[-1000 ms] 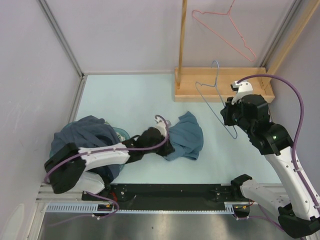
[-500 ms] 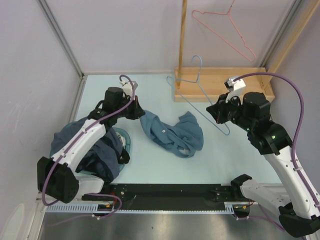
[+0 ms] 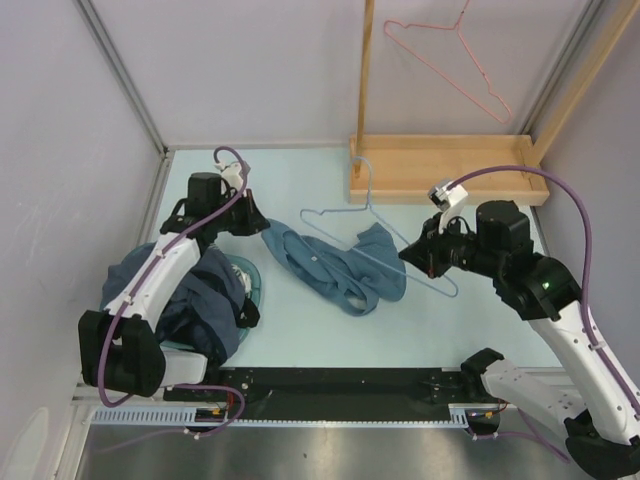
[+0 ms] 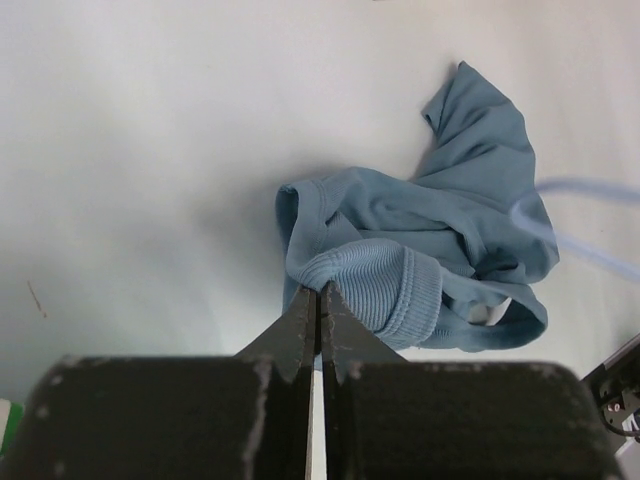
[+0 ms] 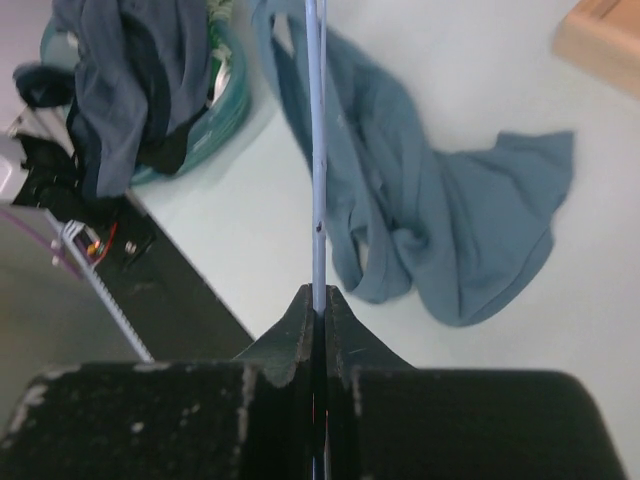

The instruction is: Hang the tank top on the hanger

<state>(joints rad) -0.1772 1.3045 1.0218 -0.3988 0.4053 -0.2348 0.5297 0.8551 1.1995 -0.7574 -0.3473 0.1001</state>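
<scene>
The teal-blue tank top (image 3: 345,270) lies crumpled and drawn out on the pale table. My left gripper (image 3: 257,226) is shut on its far-left end; in the left wrist view the jaws (image 4: 320,291) pinch a ribbed hem of the tank top (image 4: 440,220). The light-blue wire hanger (image 3: 340,222) hangs tilted over the garment, hook toward the wooden base. My right gripper (image 3: 408,256) is shut on one wire arm of it. In the right wrist view the hanger (image 5: 316,150) runs straight out from the closed tips (image 5: 318,293), above the tank top (image 5: 440,210).
A navy heap of clothes (image 3: 175,285) covers a teal basket (image 3: 250,288) at the near left. A wooden base (image 3: 450,172) with an upright post (image 3: 365,70) stands at the back right, a pink hanger (image 3: 450,60) above it. Walls close in the left, back and right.
My left gripper has pulled the tank top's end toward the far left, stretching the garment out. My right arm has carried the hanger leftward, over the tank top.
</scene>
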